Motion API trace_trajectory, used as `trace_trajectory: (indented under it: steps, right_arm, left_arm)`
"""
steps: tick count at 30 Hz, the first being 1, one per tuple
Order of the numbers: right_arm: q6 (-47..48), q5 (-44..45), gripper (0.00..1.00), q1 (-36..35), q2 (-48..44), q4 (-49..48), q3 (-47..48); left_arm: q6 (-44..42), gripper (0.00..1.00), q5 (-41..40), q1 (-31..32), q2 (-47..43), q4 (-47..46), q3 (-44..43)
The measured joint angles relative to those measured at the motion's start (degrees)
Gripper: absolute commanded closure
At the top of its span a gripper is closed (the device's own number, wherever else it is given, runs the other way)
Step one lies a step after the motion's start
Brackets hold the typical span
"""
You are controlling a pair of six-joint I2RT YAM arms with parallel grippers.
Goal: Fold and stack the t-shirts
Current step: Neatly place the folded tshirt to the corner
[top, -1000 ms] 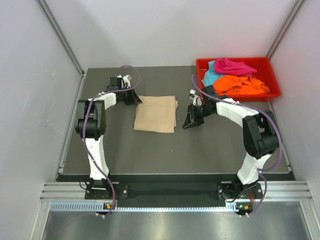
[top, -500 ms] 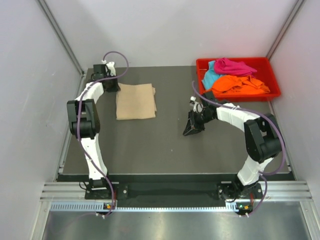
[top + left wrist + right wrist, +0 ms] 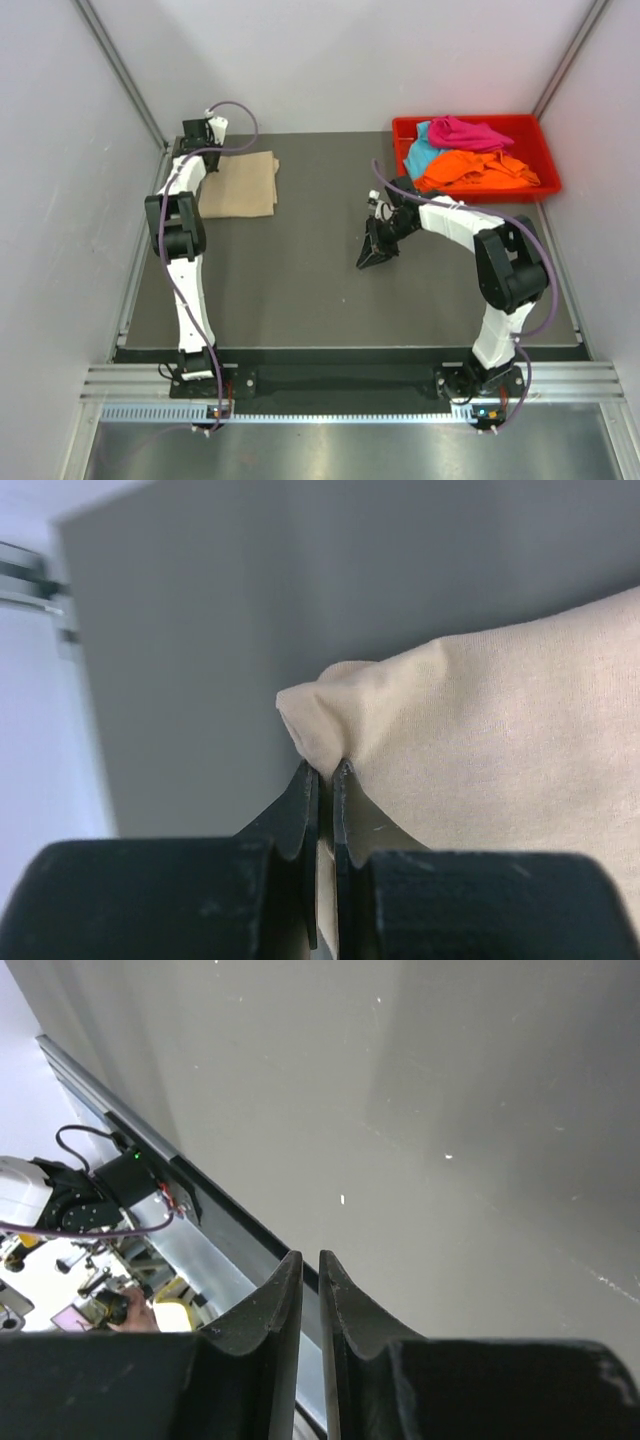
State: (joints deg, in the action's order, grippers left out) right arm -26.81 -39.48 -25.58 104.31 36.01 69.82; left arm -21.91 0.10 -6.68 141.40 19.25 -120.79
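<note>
A folded beige t-shirt (image 3: 240,185) lies at the far left of the dark table. My left gripper (image 3: 205,153) is shut on its far left corner; the wrist view shows the beige cloth (image 3: 480,740) pinched between the jaws (image 3: 325,770). My right gripper (image 3: 372,252) is shut and empty, low over the bare table middle (image 3: 311,1257). The magenta-pink t-shirt (image 3: 468,132), the orange t-shirt (image 3: 480,170) and the teal-blue t-shirt (image 3: 422,152) lie bunched in the red tray (image 3: 530,128) at the far right.
White walls close in the table on the left, back and right. The table's left edge and a metal rail (image 3: 135,270) run just beside the beige shirt. The front rail (image 3: 350,380) carries both arm bases.
My left gripper has dragged the beige t-shirt from the table's middle to the far left corner. My right gripper has drifted slightly left and towards the front.
</note>
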Motion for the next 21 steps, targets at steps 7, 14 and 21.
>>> trace_trajectory:
  steps: [7, 14, 21]
  right_arm:
    - [0.1, 0.1, 0.88, -0.6, 4.0, 4.5, 7.0]
    - [0.4, 0.2, 0.88, -1.2, 9.5, 8.6, 14.8]
    - [1.8, 0.0, 0.89, -1.6, 15.2, 12.7, 21.2]
  left_arm:
    - [-7.7, 1.00, -3.9, -2.7, 1.8, -0.9, -4.2]
    - [-13.9, 1.00, -5.6, -5.5, 5.9, -4.0, -8.2]
    - [-18.0, 1.00, -5.5, -5.8, 12.1, -8.8, -13.8]
